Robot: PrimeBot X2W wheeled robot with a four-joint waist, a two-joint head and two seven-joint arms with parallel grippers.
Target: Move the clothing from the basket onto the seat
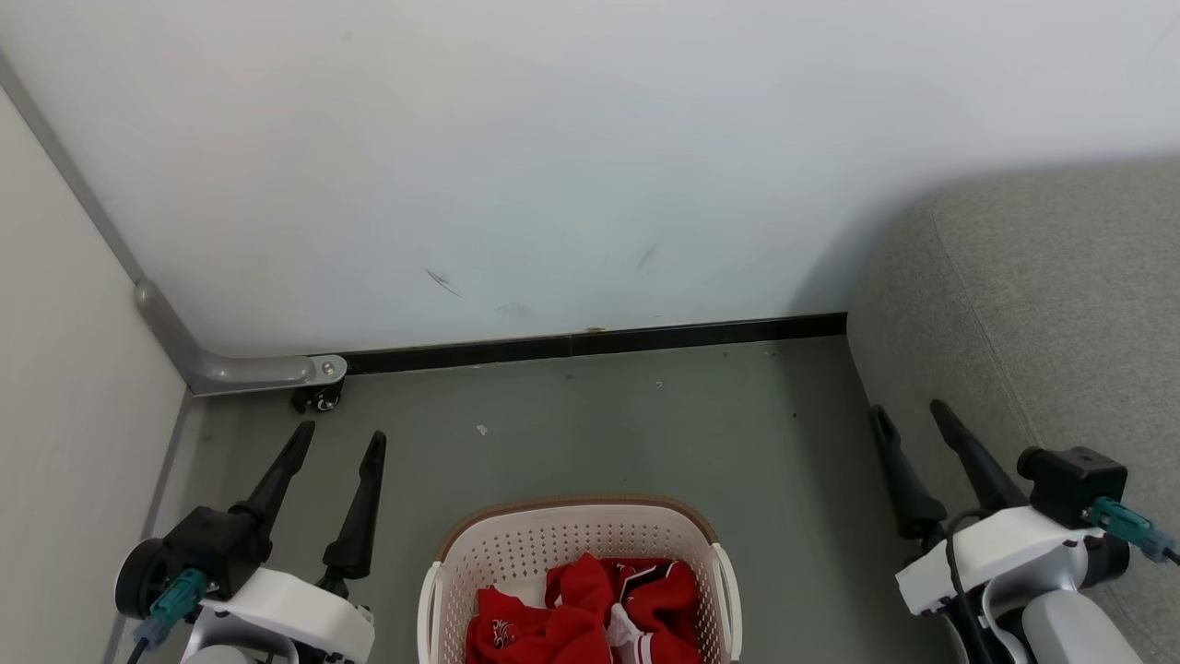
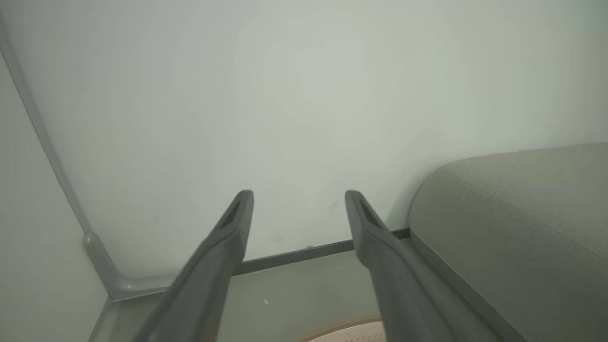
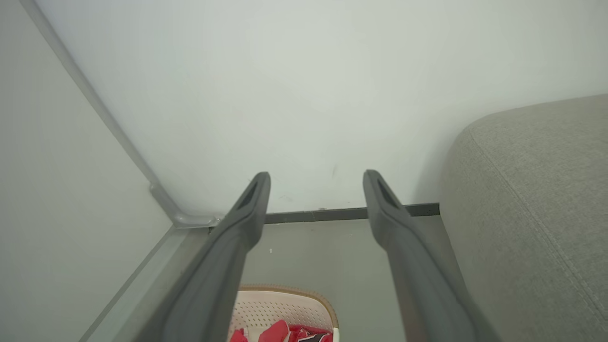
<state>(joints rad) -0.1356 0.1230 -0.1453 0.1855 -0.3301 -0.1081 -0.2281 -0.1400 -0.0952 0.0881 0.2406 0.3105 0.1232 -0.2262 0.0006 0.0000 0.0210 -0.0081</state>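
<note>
Red clothing [image 1: 576, 613] in the cream basket [image 1: 553, 544], both cut off below; fingers apart on left gripper [image 1: 340, 431] and right gripper [image 1: 907, 408].

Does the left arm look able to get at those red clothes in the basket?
Probably yes: the open left end effector hangs beside the basket, and the clothing lies uncovered inside.

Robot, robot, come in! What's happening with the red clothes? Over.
Left gripper open, empty. Right gripper open, empty. Clothing in basket, seat to the right. No obstacle seen between.
</note>
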